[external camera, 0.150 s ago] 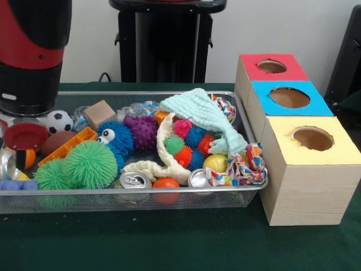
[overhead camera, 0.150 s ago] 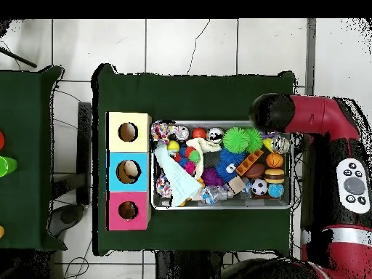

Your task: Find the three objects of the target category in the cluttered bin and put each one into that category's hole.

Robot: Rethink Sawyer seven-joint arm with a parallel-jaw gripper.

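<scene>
The wire mesh bin sits on the green table, packed nearly to its rim, with little free room between things. Just beside its end stands a row of three wooden boxes: the red-topped box at the back, the blue-topped box in the middle and the yellow-topped box nearest the front, each with a round hole in its top. The target category is not marked in either view, so the three sought objects cannot be singled out. Among the clutter lie two green spiky balls, a blue furry toy with googly eyes, a purple spiky ball, a wooden cube, a small soccer ball, a drink can against the front rim, and a pale green cloth draped over the end by the boxes. The red and black arm reaches over the bin's opposite end; its claw shows beneath the wrist, ordered fully closed, but I cannot tell whether it holds anything. The table stands on a white tiled floor, with a second green table alongside.
</scene>
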